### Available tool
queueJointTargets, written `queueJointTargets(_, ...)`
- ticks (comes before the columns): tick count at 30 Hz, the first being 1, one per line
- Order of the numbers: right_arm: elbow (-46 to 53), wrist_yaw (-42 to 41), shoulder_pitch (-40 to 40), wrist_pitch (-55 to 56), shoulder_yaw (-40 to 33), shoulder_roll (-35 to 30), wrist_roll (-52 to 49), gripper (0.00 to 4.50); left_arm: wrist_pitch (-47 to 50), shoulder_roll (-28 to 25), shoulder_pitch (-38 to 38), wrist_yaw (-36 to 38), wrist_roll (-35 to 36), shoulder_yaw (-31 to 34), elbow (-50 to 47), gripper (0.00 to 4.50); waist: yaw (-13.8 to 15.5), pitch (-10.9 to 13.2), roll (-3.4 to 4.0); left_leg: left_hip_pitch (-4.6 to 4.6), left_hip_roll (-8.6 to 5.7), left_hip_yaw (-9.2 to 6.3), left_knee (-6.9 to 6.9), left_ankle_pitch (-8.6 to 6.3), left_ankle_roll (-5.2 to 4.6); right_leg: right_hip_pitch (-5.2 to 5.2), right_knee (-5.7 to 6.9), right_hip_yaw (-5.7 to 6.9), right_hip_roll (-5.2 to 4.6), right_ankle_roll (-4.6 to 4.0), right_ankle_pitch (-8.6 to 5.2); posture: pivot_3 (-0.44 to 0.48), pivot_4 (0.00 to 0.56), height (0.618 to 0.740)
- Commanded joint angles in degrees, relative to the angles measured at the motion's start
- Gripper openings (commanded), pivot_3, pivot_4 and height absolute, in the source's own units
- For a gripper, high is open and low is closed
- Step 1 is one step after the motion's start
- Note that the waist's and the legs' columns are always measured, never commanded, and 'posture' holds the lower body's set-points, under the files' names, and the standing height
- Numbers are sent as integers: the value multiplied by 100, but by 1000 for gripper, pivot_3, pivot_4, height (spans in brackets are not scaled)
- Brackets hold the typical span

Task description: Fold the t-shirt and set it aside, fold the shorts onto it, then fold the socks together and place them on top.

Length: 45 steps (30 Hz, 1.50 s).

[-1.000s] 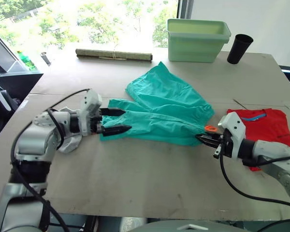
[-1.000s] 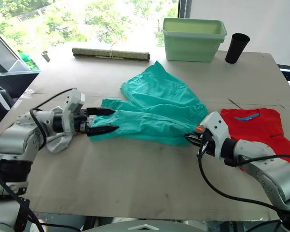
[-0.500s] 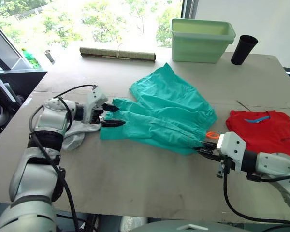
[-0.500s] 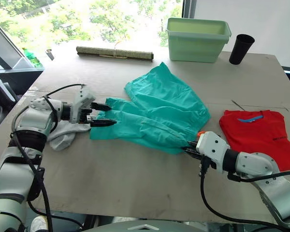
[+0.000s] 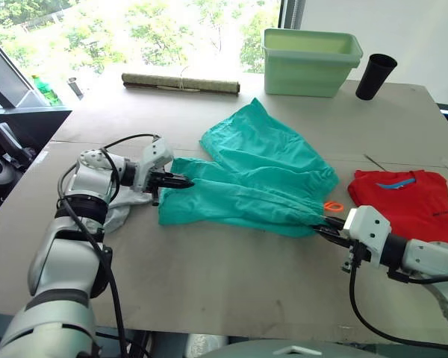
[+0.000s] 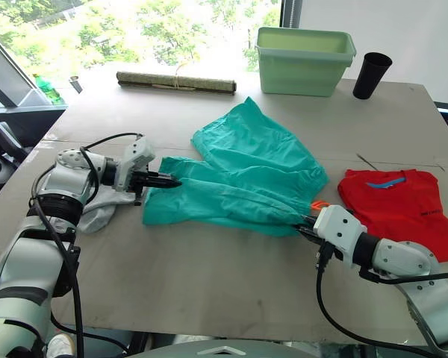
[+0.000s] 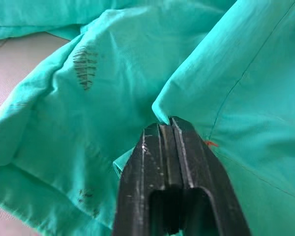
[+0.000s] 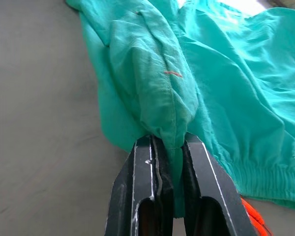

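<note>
Shorts (image 5: pixel 257 175): lying spread across the middle of the table (image 5: pixel 209 276), one leg reaching toward the far bin (image 5: pixel 310 61), waist end pointing to the robot's right, an orange drawstring loop (image 5: pixel 331 206) sitting beside the waist.

Left gripper (image 5: pixel 181 181): fingers pressing fully together on a fold at the shorts' left hem, as the left wrist view is showing.

Right gripper (image 5: pixel 325 228): fingers closing on a bunched ridge of waist fabric at the near right edge, cloth running between them.

T-shirt (image 5: pixel 407 205): lying folded at the right edge of the table, just beyond the right gripper, apart from the shorts.

Socks (image 5: pixel 119 210): lying under the left wrist, beside the shorts' left hem.

Open room: bare table stretching along the whole near edge in front of the shorts.

Far edge: bin, black cup (image 5: pixel 375 75) and rolled mat (image 5: pixel 181 83) standing well apart from the clothing.
</note>
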<state>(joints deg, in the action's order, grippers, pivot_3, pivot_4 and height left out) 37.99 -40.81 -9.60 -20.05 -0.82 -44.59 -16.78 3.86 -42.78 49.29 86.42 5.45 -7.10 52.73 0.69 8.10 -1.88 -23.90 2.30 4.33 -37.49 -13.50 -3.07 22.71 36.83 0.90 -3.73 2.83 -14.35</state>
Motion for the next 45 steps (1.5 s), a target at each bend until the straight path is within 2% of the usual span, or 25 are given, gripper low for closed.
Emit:
queueJointTargets(1, -39, -74, 124, 129, -290, 1, -63, 0, 535, -195, 44, 229, 408, 395, -462, 56, 1, 0, 0, 0, 0, 0, 0, 0, 0, 0, 0, 0, 0, 0, 0, 0, 150, 740)
queueJointTargets(6, -188, -196, 185, 139, -529, -20, -199, 0, 1534, -427, -455, 560, 889, 528, -1629, 56, -1, 0, 0, 0, 0, 0, -1, 0, 0, -1, 2, -2, -1, 0, 0, 0, 150, 740)
queueJointTargets(10, -280, -477, -107, 232, -901, -157, -281, 0, 2882, -997, -1134, 608, 1908, 380, -3212, 56, -10, 1, 0, 0, 4, -2, 0, 0, 1, 0, 5, -3, -1, 0, 0, 0, 150, 740)
queueJointTargets(11, -274, -586, -205, 239, -1024, -208, -328, 0, 3077, -1214, -1325, 608, 2162, 303, -3583, 56, -8, 1, 1, 0, 6, -4, 0, 0, 1, 0, 6, -2, -1, 0, 0, 0, 150, 740)
queueJointTargets(14, -36, -1259, -706, -164, -1731, -515, -1059, 0, 3609, -2319, -2060, 608, 3332, 29, -4841, 56, -17, 3, 5, 5, 8, -2, 3, 0, 1, 0, 6, -6, -3, -2, -1, 0, 150, 740)
queueJointTargets(16, 213, -2013, -1159, -657, -2555, -933, -1822, 0, 4209, -3144, -2310, 608, 4344, 104, -5351, 56, -8, 8, 10, 12, 10, -1, 8, 0, 1, -6, 5, -4, -12, -8, -4, 0, 150, 740)
queueJointTargets(18, 317, -2516, -1310, -1081, -3118, -1332, -2434, 0, 4627, -3492, -2277, 608, 4961, 264, -5506, 56, 11, 13, 18, 14, 10, -3, 7, 0, 1, -10, 4, 2, -25, -12, -7, 0, 150, 740)
queueJointTargets(21, -11, -2435, -527, -1163, -2877, -1715, -2543, 0, 4474, -2975, -1805, 479, 4491, 332, -5171, 56, 14, 13, 28, 34, 4, -4, -4, 1, 2, -27, 4, 11, -26, -18, -15, 0, 150, 740)
queueJointTargets(23, -645, -2015, 541, -850, -1940, -1760, -1716, 0, 3779, -2359, -1433, 46, 3774, 184, -4731, 56, 13, 18, 35, 50, -2, -3, -5, 1, 2, -37, 4, 10, -28, -3, -24, 0, 150, 740)
queueJointTargets(25, -1912, -1581, 2321, -328, -446, -1351, -274, 0, 2309, -1454, -769, -965, 2476, -79, -3591, 56, -7, 18, 29, 67, -7, 0, -4, 1, 3, -49, 1, 4, -31, -6, -22, 0, 150, 740)
queueJointTargets(26, -2580, -1393, 3115, -24, 100, -1031, 300, 0, 1821, -1064, -388, -1464, 2054, -83, -3009, 56, -10, 33, 23, 89, -9, 4, -6, 1, 4, -64, 1, -3, -30, -11, -19, 0, 150, 740)
queueJointTargets(28, -3915, -983, 4498, 543, 738, -345, 1090, 0, 807, -521, 296, -2254, 1428, 46, -2006, 56, -34, 48, -2, 77, -17, 4, -6, 8, 8, -55, 3, -14, -17, -29, 15, 0, 150, 740)
queueJointTargets(30, -5251, 1, 5789, 1317, 1093, 94, 2062, 0, -166, -266, 1068, -3378, 995, 362, -988, 56, -87, 51, -9, -9, -11, -13, -48, 17, 19, 12, 10, -16, 24, -36, 33, 0, 150, 740)
queueJointTargets(31, -5839, 630, 6385, 1618, 1156, 211, 2488, 0, -835, -295, 1432, -4091, 663, 442, -514, 56, -112, 52, -9, -52, -8, -15, -63, 30, 43, 53, 18, -18, 35, -12, 47, 0, 150, 740)
queueJointTargets(32, -6284, 1043, 6923, 1837, 1098, 319, 2657, 0, -1399, -404, 1789, -4695, 417, 549, -114, 56, -140, 52, -8, -108, -9, -13, -60, 30, 44, 108, 18, -19, 34, -8, 49, 0, 150, 740)
queueJointTargets(34, -6737, 1461, 7591, 2449, 984, 331, 2820, 0, -2508, -705, 2231, -5315, 50, 689, 309, 56, -166, 49, -9, -163, -18, -12, -32, 32, 49, 182, 27, -3, 19, 21, 69, 0, 150, 740)
queueJointTargets(36, -6866, 1541, 7861, 2973, 894, 288, 2807, 0, -3161, -849, 2448, -5361, 78, 914, 460, 56, -204, 40, -8, -170, -26, -10, 28, 31, 51, 208, 19, 45, -9, 22, 71, 0, 150, 740)
queueJointTargets(38, -6793, 1569, 7930, 3231, 718, 253, 2665, 0, -3687, -997, 2488, -5330, 59, 1049, 438, 56, -248, 24, -5, -168, -30, 14, 32, 31, 51, 198, 20, 145, -36, 22, 72, 0, 150, 740)
queueJointTargets(42, -6183, 1154, 7436, 3444, 402, 67, 2240, 0, -3792, -1120, 2021, -4768, 417, 1328, -276, 56, -213, 32, 13, -155, 0, 123, 51, 25, 41, 126, -20, 318, -85, 22, 67, 0, 150, 740)
queueJointTargets(43, -5332, 923, 6356, 3126, 167, -76, 1962, 0, -3065, -1334, 604, -4202, 1012, 1506, -1767, 56, -180, 35, 28, -156, 1, 131, 34, 25, 40, 114, -30, 322, -87, 21, 65, 0, 150, 740)
queueJointTargets(45, -4148, 616, 4803, 2535, -141, -229, 1587, 0, -2232, -1562, -1397, -3585, 1689, 1789, -3838, 56, -179, 12, 49, -148, 34, 132, 38, 27, 30, 66, -95, 321, -102, 26, 63, 0, 150, 740)
